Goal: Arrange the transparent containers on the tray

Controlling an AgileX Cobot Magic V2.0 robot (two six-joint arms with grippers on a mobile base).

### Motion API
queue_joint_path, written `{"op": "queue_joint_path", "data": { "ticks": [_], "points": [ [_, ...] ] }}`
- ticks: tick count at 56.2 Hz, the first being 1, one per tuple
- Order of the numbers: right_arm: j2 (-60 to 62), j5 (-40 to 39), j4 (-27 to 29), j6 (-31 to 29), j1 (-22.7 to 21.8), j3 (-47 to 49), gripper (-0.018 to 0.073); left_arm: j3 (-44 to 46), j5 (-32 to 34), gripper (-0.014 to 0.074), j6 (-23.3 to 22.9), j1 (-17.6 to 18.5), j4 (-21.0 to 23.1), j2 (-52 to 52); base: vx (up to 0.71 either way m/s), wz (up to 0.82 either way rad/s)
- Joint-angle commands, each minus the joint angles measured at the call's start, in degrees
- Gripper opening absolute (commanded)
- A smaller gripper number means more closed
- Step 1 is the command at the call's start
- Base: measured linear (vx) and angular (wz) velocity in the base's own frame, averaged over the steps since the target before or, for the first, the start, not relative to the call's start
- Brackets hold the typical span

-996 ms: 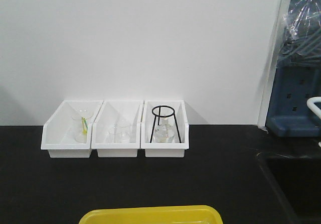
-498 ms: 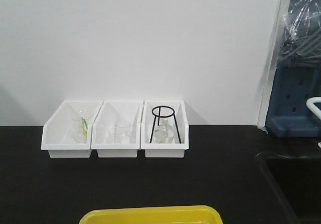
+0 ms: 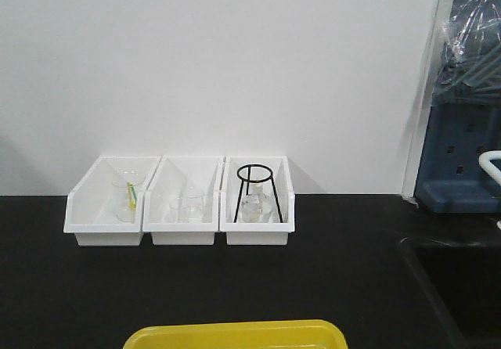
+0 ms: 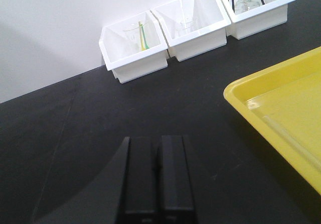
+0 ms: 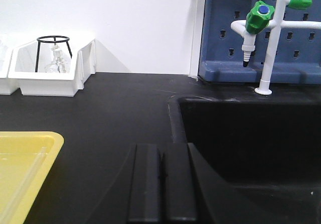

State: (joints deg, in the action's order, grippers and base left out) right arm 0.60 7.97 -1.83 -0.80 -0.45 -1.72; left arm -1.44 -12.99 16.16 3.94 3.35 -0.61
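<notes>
The yellow tray (image 3: pixel 235 335) lies at the table's near edge, only its far rim showing in the front view. In the left wrist view the tray (image 4: pixel 281 108) is to the right of my left gripper (image 4: pixel 156 139), which is shut and empty above the black tabletop. My right gripper (image 5: pixel 162 146) is also shut and empty, with the tray (image 5: pixel 25 148) to its left. A faint clear streak runs along the tray's floor; I cannot tell if it is a test tube. No test tube shows clearly elsewhere.
Three white bins (image 3: pixel 180 235) stand against the back wall, holding clear glassware; the right one (image 3: pixel 258 230) has a black ring tripod over a flask. A dark sink (image 5: pixel 251 133), a white tap with green knobs (image 5: pixel 261 15) and a blue pegboard (image 5: pixel 301 53) are at the right.
</notes>
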Motion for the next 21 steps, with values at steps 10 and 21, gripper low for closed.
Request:
{"op": "queue_joint_path", "data": {
  "ticks": [10, 21],
  "points": [
    [0.3, -4.5, -0.2, 0.0, -0.4, -0.5, -0.0013, -2.3, 4.7, 0.0, 0.0, -0.1, 0.1, -1.4, 0.0, 0.0],
    [0.3, -4.5, -0.2, 0.0, -0.4, -0.5, -0.0013, -2.3, 4.7, 0.0, 0.0, -0.1, 0.1, -1.4, 0.0, 0.0]
  ]
}}
